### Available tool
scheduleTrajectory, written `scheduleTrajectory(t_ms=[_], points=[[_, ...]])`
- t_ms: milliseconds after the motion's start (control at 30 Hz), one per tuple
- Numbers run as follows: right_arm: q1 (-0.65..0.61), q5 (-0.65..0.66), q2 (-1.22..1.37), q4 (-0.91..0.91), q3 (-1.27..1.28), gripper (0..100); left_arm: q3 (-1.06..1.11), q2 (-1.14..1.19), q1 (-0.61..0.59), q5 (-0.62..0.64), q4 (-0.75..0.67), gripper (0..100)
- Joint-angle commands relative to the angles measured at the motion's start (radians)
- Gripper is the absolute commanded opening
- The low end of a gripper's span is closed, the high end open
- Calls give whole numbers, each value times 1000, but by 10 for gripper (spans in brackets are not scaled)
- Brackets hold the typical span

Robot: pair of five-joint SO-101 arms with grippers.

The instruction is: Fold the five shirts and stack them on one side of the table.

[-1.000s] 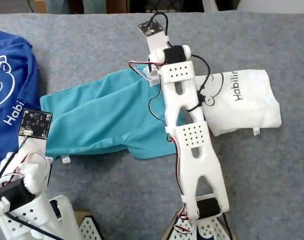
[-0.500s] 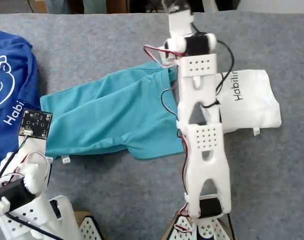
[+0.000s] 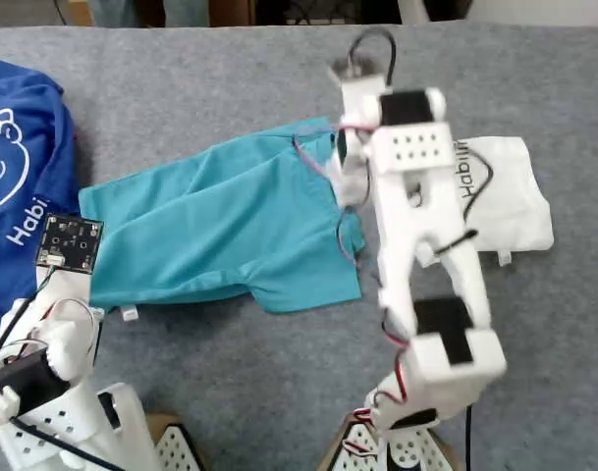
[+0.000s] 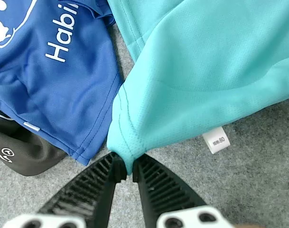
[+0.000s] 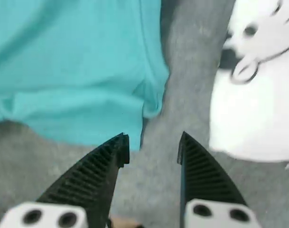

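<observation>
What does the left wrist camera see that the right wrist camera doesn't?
Extra in the left wrist view: the blue shirt, a black cloth next to it, a white tag, and the left gripper pinching a corner of the teal shirt. Extra in the right wrist view: the white shirt and the right gripper, open above the gray table between the teal and white shirts. In both: the teal shirt and the gray table.

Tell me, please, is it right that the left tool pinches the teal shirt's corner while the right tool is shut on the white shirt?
No: the right tool is open, holding nothing, as the right wrist view shows. The left tool does pinch a corner of the teal shirt.
</observation>
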Motion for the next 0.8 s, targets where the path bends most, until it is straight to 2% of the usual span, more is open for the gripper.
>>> scheduleTrajectory(t_ms=[0,300,567,767], points=[[6,-11,-142,-74,260,184,-13,-5,1,-5,-6,29],[-49,-23,-211,-258,619,185,-13,-5,1,-5,-6,29],[-149,-109,-188,-324,680,185,-13,-5,1,-6,-6,29],[-91,-100,-137,-341,690,185,-13,-5,1,-6,-6,29]])
